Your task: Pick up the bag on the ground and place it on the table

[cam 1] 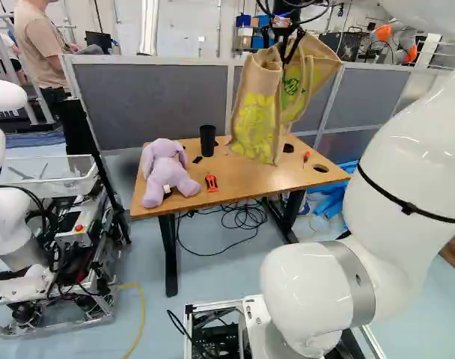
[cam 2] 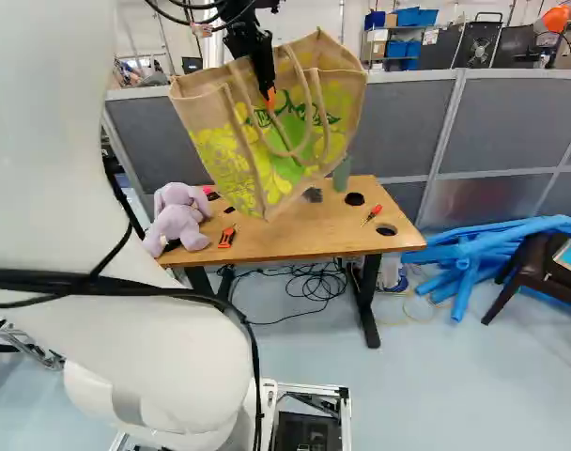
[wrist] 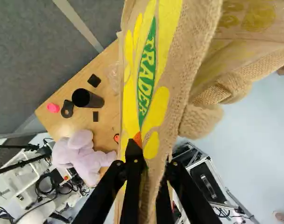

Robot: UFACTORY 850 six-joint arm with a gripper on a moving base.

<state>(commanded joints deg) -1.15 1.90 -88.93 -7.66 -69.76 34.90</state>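
Note:
High in the right base view my gripper is shut on the upper edge of the tan bag, which has yellow and green print. The bag hangs tilted, its handles drooping loose and its lower end in front of the view of the table; whether it touches the top I cannot tell. In the wrist view the gripper has the bag's cloth between its two fingers, with the body of the bag stretching ahead. The left base view shows the bag over the right half of the table.
A purple plush toy, a black cup, an orange tool and a screwdriver lie or stand on the table. Grey partitions rise behind. Another robot stands at the left; blue tubes and a chair are at the right.

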